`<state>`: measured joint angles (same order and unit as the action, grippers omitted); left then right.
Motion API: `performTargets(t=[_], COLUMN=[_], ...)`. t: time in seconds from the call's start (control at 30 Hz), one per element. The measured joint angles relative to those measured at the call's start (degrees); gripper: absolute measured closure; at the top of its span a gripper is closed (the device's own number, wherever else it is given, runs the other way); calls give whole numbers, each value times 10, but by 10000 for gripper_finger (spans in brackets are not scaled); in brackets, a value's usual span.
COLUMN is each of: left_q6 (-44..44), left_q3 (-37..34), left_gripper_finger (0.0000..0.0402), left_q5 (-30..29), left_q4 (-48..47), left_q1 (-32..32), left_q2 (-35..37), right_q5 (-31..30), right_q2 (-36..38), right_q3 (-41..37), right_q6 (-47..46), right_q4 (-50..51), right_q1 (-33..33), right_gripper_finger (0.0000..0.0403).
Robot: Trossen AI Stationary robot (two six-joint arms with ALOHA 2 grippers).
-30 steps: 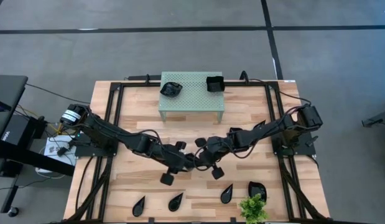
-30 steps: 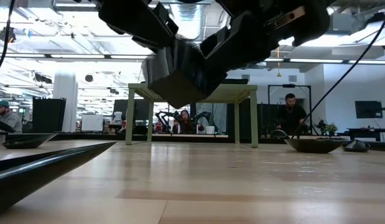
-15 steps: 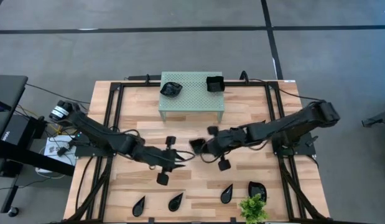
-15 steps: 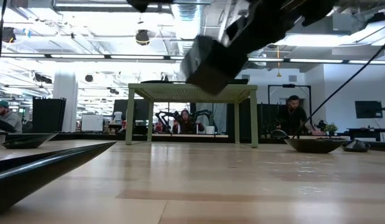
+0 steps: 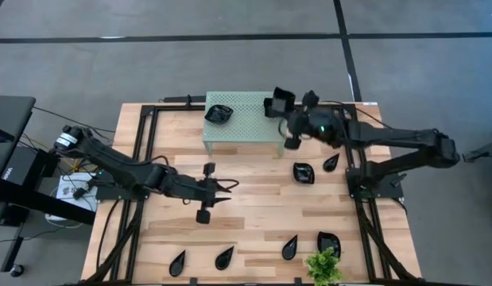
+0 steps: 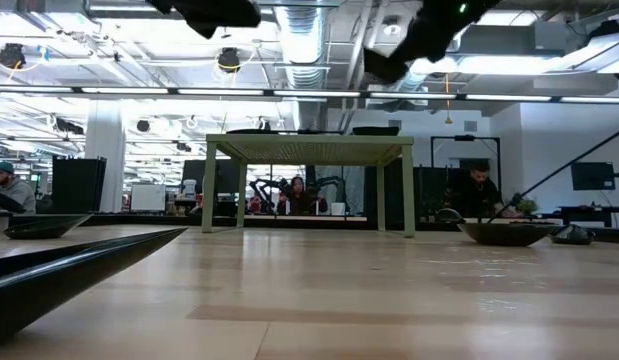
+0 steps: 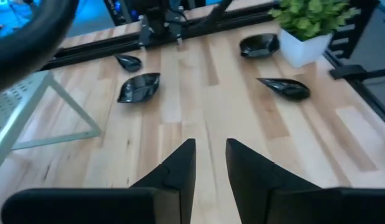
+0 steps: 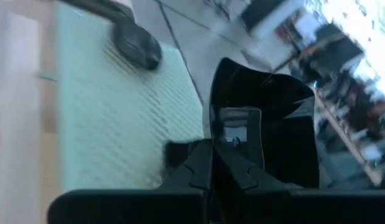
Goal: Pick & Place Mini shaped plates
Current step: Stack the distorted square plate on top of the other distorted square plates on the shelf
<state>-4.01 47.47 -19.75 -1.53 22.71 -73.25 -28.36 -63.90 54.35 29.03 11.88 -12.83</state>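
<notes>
My right gripper point(image 5: 284, 111) is shut on a glossy black wavy-edged square plate point(image 5: 279, 98) over the right end of the pale green perforated stand point(image 5: 242, 127). A rounded black plate point(image 5: 219, 113) rests on the stand's left part. Two plates point(image 5: 304, 172) point(image 5: 331, 163) lie on the table in front of the stand, to its right. Several teardrop and rounded plates point(image 5: 224, 257) lie along the near edge. My left gripper point(image 5: 222, 191) hovers open over the table's middle, with nothing between its fingers point(image 7: 180, 168). My right gripper pinches the square plate's rim point(image 8: 224, 138) between its two fingers. The fingers reach in almost level from the table's right side. The plate stands tilted up on edge beyond the fingertips, lifted clear above the stand's top.
A small green plant point(image 5: 323, 266) in a white pot stands at the near right edge, next to a rounded plate point(image 5: 328, 242). Black rails point(image 5: 148, 151) run along the table's left and right sides. Bare wood lies between the stand and the near row of plates.
My right gripper has carried the square plate from the table's middle up and toward the far edge, to above the stand's right end, tipping from pointing steeply down to nearly level. My left gripper has drawn back toward the table's left edge and risen a little.
</notes>
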Motion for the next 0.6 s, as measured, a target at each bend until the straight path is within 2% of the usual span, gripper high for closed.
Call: performTargets(t=[0.13,0.4,0.6], left_q6=[0,0,26], left_q3=[-10,-12,-12], left_gripper_finger=[311,312,312], left_q5=[0,0,0], left_q4=[24,32,32], left_q1=[-12,-13,-13], left_q2=[-1,-1,-1], right_q5=[94,116,116], right_q2=[-29,-88,-105], right_q3=[-1,-1,-1], right_q6=[-15,14,26], right_q4=[-2,0,2], right_q1=[-68,-113,-112], right_gripper_finger=[400,394,354])
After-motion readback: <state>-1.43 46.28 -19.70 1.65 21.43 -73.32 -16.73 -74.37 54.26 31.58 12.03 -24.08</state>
